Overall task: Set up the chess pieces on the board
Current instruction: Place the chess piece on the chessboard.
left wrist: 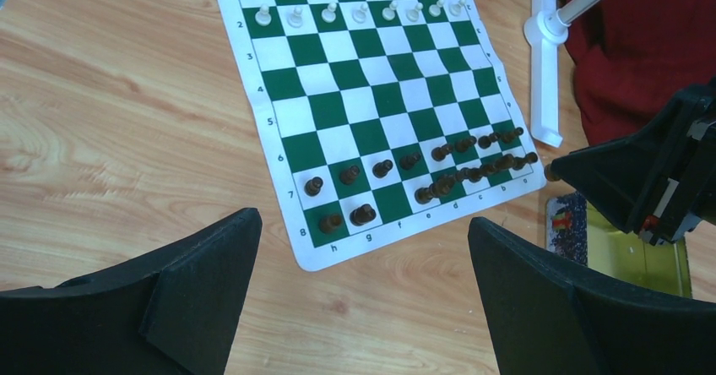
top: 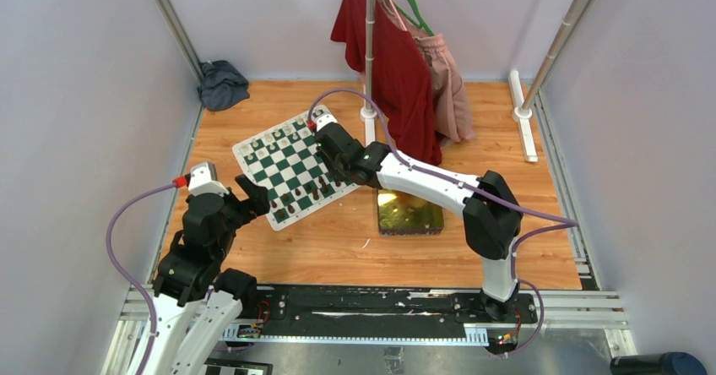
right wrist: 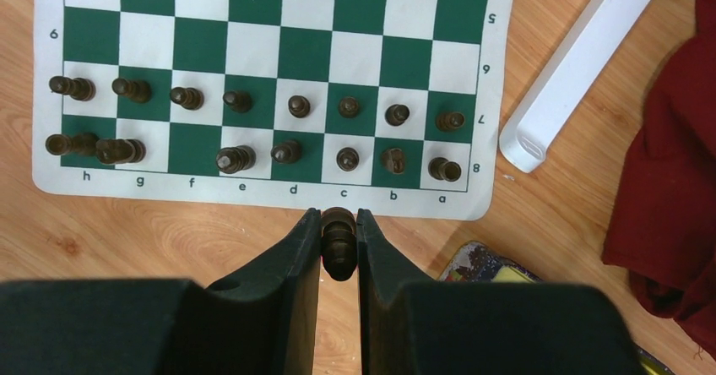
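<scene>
Currently R claw [right wrist: 339, 217] pinches dark piece [right wrist: 339, 252] nr tin [top: 410, 213]; L claw [left wrist: 363, 225] wide open, empty.

Read on the white border of the board [right wrist: 405, 202], right wrist view: letters h, g, f, e, d, c, b, a along the 6 o'clock edge; 5, 6 at 9 o'clock; 7, 8 at 3 o'clock. Left wrist view: 2 through 8 down the 9 o'clock edge.

The board [right wrist: 253, 46] has dark green and white checks, white-bordered. There are dark brown chess pieces [right wrist: 298, 105] and cream-white chess pieces [left wrist: 295, 16]. The bench [top: 338, 248] is orange woodgrain.
</scene>
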Robot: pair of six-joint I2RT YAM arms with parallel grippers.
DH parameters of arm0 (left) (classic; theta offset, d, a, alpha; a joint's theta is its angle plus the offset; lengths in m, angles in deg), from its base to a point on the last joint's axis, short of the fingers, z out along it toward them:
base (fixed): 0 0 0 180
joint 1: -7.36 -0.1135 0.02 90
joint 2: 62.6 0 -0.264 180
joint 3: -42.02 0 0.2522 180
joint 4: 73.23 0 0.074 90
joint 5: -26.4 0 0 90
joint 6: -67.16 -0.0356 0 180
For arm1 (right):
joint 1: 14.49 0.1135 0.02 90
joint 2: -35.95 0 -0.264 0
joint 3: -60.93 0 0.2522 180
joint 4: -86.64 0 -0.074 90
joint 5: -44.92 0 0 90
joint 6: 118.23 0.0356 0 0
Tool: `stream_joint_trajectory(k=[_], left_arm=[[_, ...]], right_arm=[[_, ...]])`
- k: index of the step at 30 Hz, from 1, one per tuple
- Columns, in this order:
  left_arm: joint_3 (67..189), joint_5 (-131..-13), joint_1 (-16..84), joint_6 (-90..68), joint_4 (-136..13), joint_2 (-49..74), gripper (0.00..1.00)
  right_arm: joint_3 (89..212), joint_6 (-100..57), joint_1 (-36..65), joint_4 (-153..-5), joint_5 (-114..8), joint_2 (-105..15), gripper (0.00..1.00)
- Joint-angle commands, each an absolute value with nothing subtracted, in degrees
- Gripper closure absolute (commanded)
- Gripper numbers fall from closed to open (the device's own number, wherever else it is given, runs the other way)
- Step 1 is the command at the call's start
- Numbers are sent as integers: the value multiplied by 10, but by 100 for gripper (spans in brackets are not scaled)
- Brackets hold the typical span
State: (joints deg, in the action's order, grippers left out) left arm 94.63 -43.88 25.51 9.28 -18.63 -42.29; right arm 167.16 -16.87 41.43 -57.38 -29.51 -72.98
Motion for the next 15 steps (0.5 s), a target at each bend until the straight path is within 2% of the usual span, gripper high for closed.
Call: stream_joint_trajectory(k=[1,15], left_arm=[[947,-426,260,96,-182,-429,0],[949,-403,260,100,-177,-477,0]], right_arm=[[1702,-181,418,-567,-315,-739,100],[1796,-195,480,-514,-320,-810,100]])
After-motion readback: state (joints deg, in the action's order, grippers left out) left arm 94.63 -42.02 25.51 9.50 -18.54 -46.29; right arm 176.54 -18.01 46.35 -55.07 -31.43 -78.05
